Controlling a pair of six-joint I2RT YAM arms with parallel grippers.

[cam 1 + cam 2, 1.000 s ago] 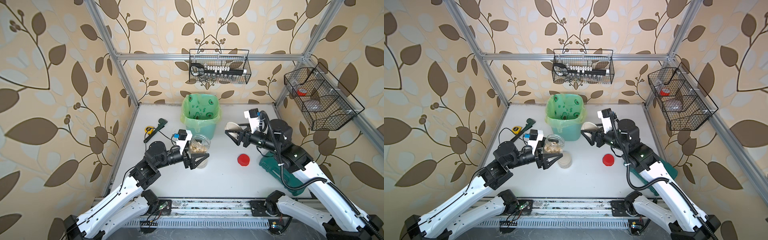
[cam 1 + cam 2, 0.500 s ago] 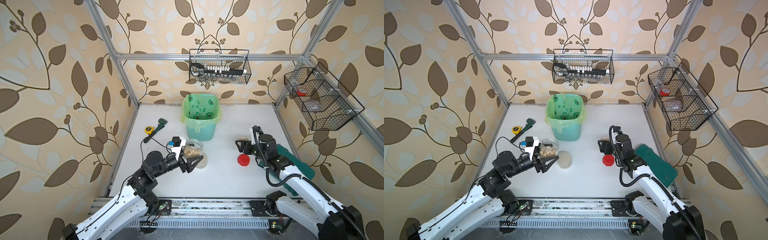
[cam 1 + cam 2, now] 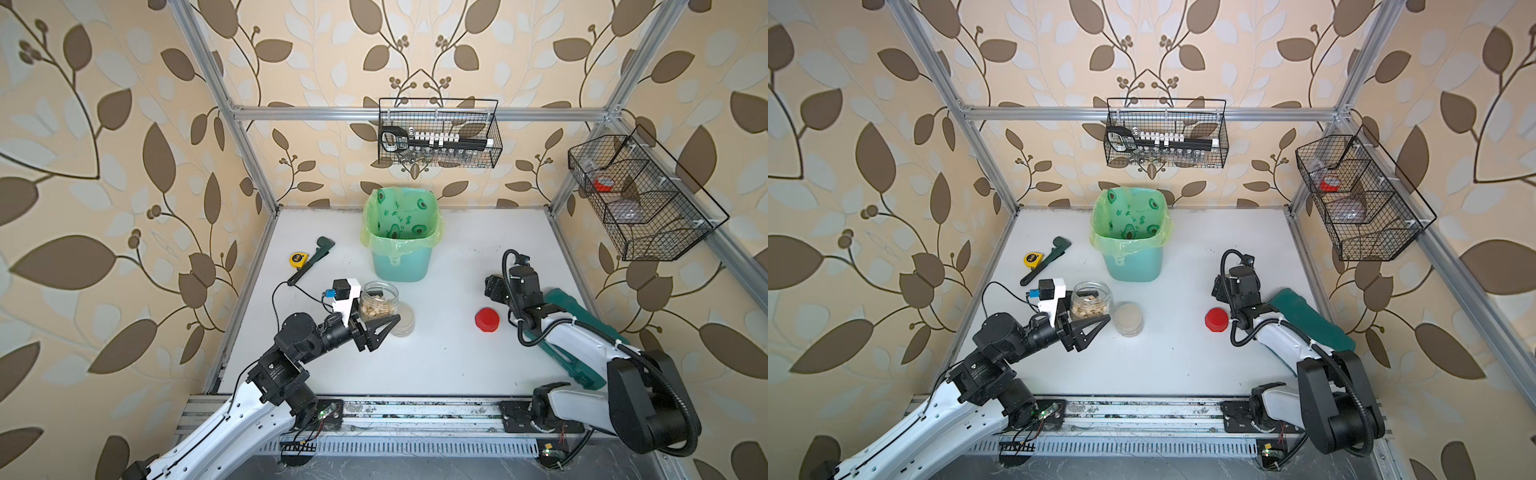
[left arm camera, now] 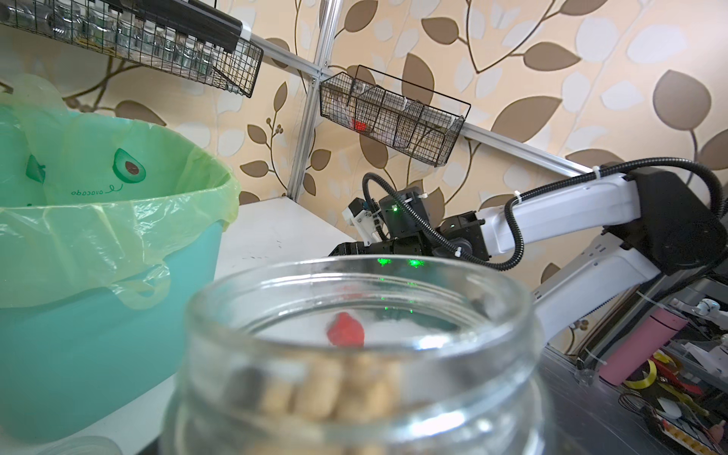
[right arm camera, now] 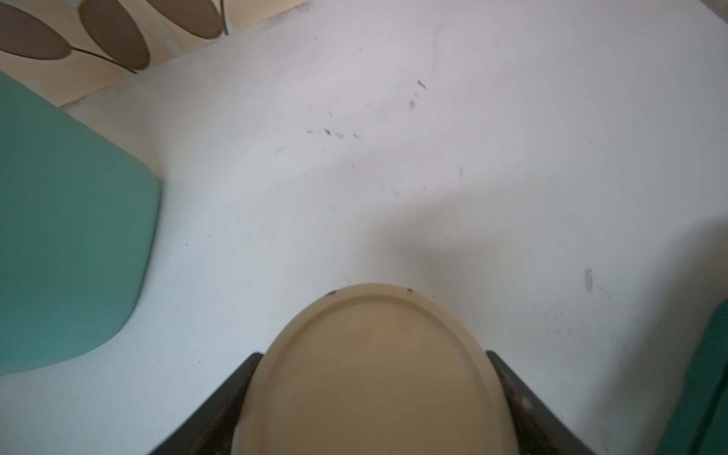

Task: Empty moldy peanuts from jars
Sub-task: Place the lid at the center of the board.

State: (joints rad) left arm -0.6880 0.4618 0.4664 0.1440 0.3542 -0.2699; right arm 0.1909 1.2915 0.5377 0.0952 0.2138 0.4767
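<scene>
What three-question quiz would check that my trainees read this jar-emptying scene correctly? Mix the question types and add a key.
1. True or false: the red lid is screwed onto the open jar.
2. What sits between the fingers of the right gripper? A) tape measure B) beige lid C) wrench
3. Fill in: the open jar contains ___.
Key: 1 false, it lies on the table; 2 B; 3 peanuts.

Yellow tape measure (image 3: 297,259) beside green wrench (image 3: 311,262)
</scene>
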